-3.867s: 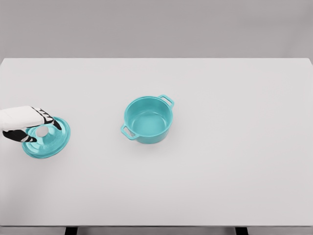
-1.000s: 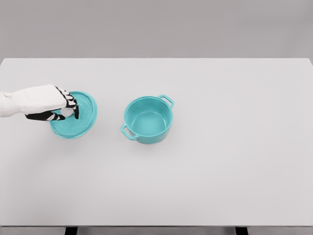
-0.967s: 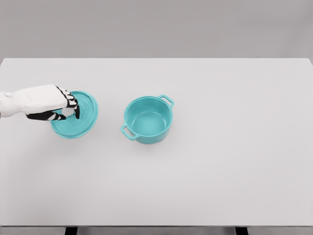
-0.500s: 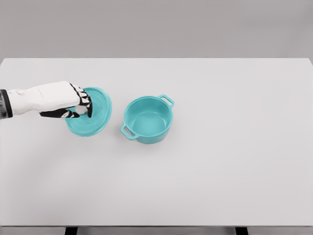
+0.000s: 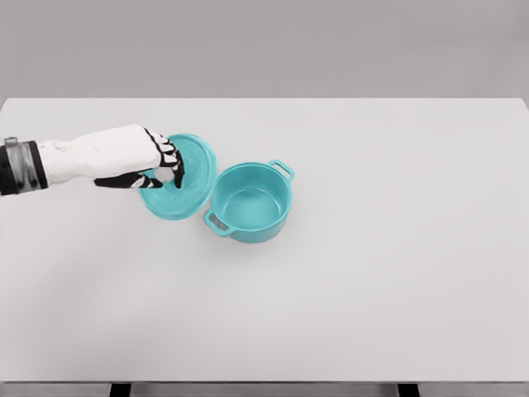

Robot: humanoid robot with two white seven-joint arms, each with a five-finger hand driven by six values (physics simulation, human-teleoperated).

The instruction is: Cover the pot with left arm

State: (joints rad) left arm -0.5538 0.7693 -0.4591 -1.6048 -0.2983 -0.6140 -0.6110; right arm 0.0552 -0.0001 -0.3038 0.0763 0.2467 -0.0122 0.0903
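One hand in view: left hand [image 5: 140,161], fingers closed around the knob of the teal lid [image 5: 188,184]. Lid held tilted, its right edge just beside the left rim of the teal pot [image 5: 250,203]. Pot upright, uncovered, near centre of the white bench [image 5: 372,273].
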